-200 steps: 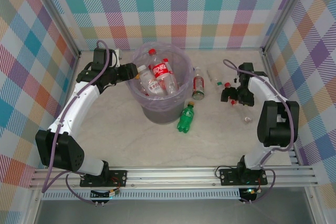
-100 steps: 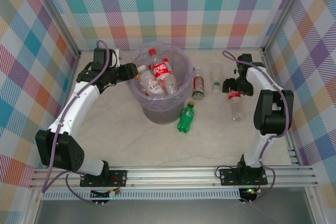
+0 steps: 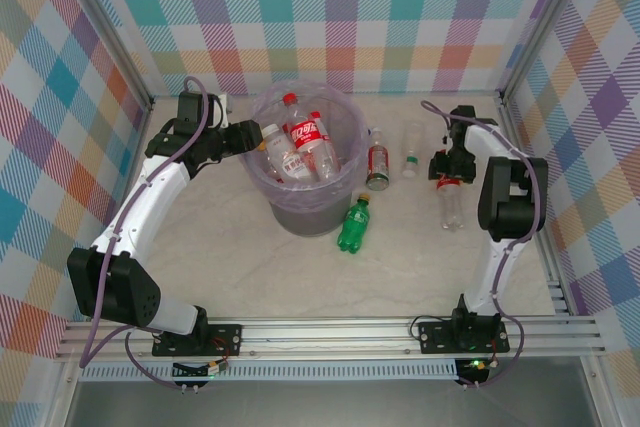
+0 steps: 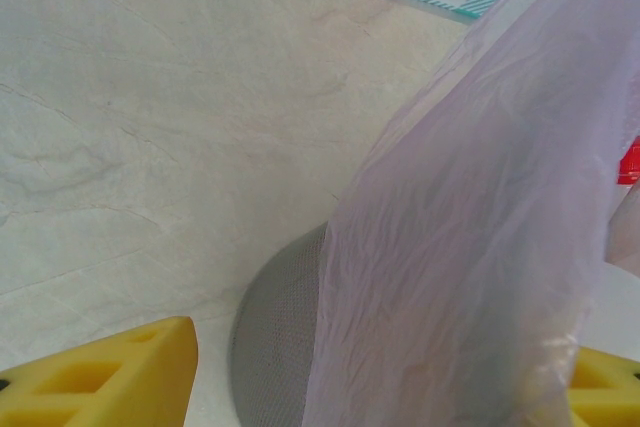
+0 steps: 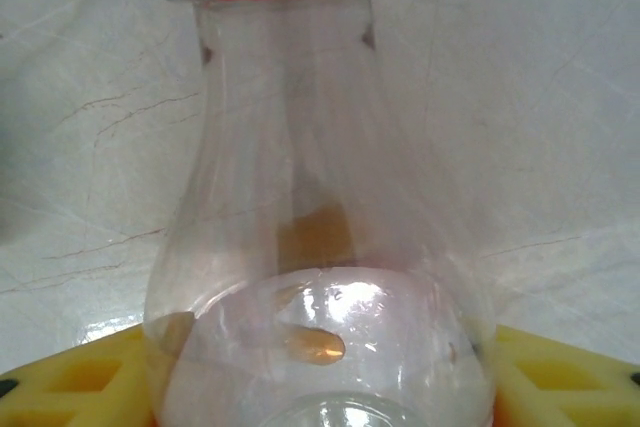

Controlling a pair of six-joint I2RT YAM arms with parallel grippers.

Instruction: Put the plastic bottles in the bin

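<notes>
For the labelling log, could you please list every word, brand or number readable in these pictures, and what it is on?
Nothing is legible.
Red label on the tall bottle in the bin: white lettering, too small to read.
Label on the green bottle: blurred.
Red-labelled bottle beside the bin: blurred.
Clear red-capped bottle between the right fingers: no text visible.

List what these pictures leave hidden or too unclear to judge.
- Right wrist view: the lower edge cuts off the clear bottle; whether the right gripper pinches it is unclear.
- Left wrist view: the bag hides whether the left gripper holds the bin.
- Top view: upper bottles hide how many lie deeper in the bin.
</notes>
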